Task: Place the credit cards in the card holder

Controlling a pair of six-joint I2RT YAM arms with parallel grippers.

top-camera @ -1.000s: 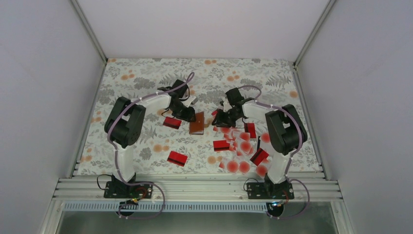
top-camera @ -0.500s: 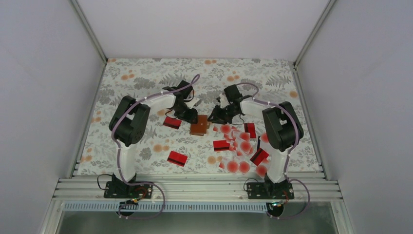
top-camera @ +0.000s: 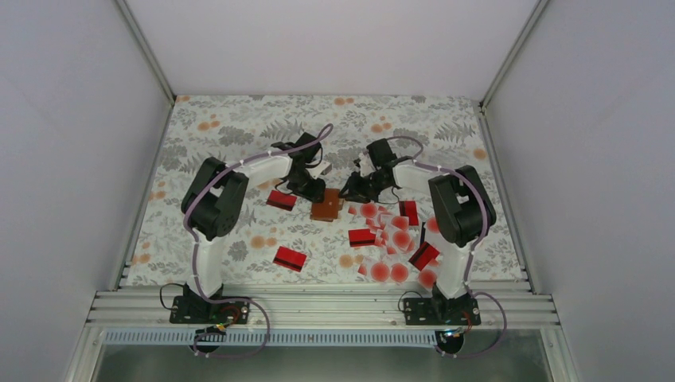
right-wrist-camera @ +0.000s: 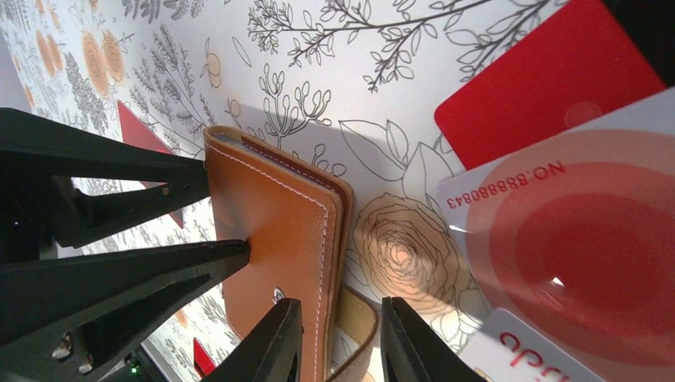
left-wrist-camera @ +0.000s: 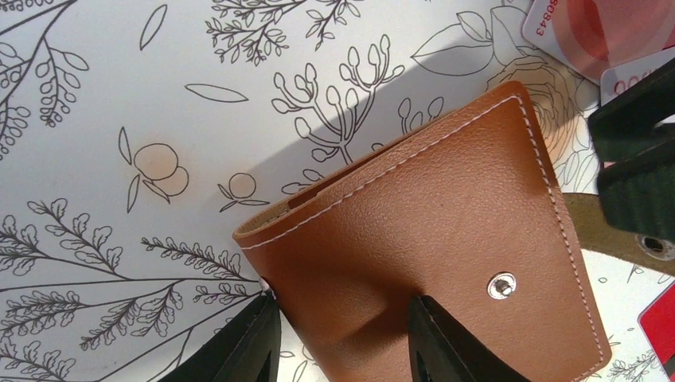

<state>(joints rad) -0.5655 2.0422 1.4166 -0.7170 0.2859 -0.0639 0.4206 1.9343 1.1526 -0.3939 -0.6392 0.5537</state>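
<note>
Flanking the card holder (top-camera: 325, 208), credit cards (top-camera: 394, 239) lie scattered on both sides

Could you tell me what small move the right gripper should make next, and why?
Probably pull the strap with the right gripper to open the card holder: it is folded shut, the left gripper rests at its edge, and the strap sits between the right jaws.

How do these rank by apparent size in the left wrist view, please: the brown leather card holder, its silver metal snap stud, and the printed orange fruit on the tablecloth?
1. The brown leather card holder, largest by far.
2. The printed orange fruit.
3. The silver metal snap stud, clearly smallest.
</note>
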